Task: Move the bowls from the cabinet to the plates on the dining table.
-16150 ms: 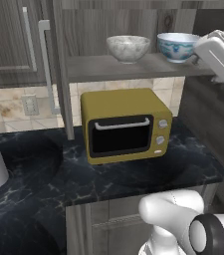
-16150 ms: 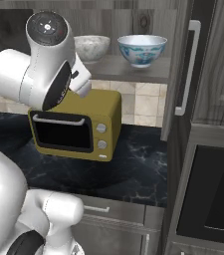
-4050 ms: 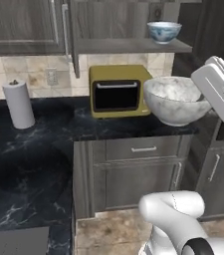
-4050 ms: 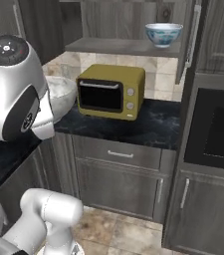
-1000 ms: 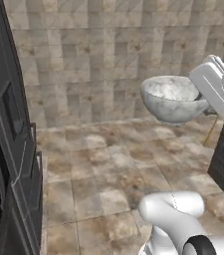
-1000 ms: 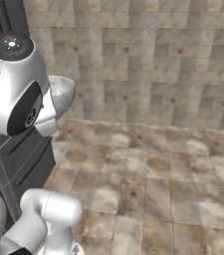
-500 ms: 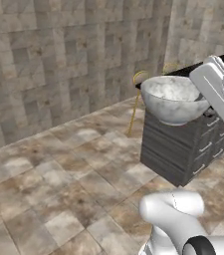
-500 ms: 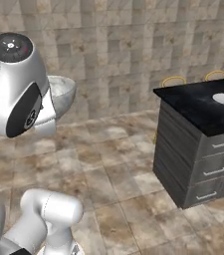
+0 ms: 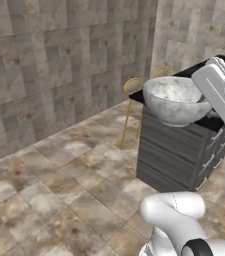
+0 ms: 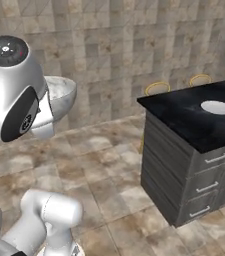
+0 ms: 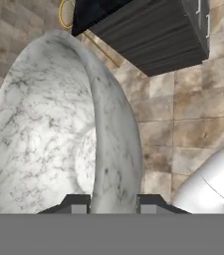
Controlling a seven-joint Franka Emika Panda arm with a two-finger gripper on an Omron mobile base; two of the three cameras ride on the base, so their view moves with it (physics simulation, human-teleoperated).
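In the left base view, the gripper is at about 2 o'clock and holds the marbled bowl by its rim, upright and high above the floor. Behind the bowl stands the table with a black top and grey drawer fronts. A yellow stool stands at the table's far end, near the tiled wall.

In the right base view, the marbled bowl shows at 9 o'clock, partly hidden by the white arm. The table is at 3 o'clock, well apart from the bowl. One white plate lies on its black top. Two yellow stools stand behind the table.

In the hand view, the two dark fingertips close on the wall of the marbled bowl, one inside and one outside. The table is at 12 o'clock.
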